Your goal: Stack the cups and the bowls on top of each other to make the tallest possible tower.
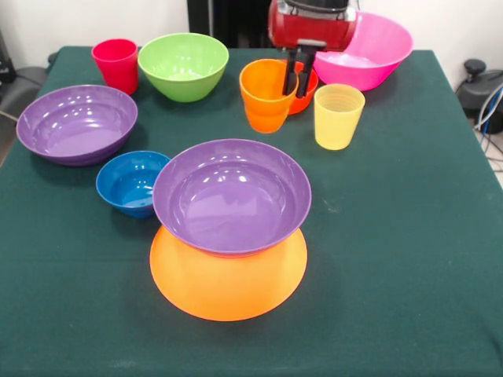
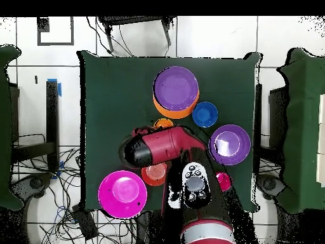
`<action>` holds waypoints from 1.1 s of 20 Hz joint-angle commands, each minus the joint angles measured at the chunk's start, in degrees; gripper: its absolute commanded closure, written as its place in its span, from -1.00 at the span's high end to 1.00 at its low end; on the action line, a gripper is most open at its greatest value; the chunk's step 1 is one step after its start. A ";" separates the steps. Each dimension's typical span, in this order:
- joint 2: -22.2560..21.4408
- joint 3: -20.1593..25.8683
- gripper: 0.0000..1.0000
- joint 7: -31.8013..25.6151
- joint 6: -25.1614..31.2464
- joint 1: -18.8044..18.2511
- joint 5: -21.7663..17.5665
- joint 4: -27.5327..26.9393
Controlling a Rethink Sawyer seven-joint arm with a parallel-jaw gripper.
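At the table's far side the gripper [image 1: 297, 78] hangs with its fingers pinching the orange cup's [image 1: 266, 96] rim, so the pick-up seems in hand, and next calls for carrying it onto the purple bowl [image 1: 232, 196] atop the yellow-orange bowl [image 1: 228, 275].

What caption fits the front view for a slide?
Gripper reaching into the orange cup, beside a purple bowl stacked on an upturned yellow-orange bowl.
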 commanded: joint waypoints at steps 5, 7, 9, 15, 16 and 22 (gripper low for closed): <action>-4.13 2.51 -1.00 -1.58 7.45 1.61 0.15 -8.34; -4.74 3.17 -1.00 -2.59 9.64 1.10 1.13 -8.47; -5.32 3.80 -1.00 -3.67 12.94 0.66 2.49 -8.73; -4.58 4.91 -1.00 -4.94 13.41 -0.14 2.45 -11.46; -3.96 5.07 -1.00 -5.29 13.22 -0.31 1.99 -12.54; 0.03 6.15 -1.00 -6.68 9.94 -1.73 -0.66 -17.13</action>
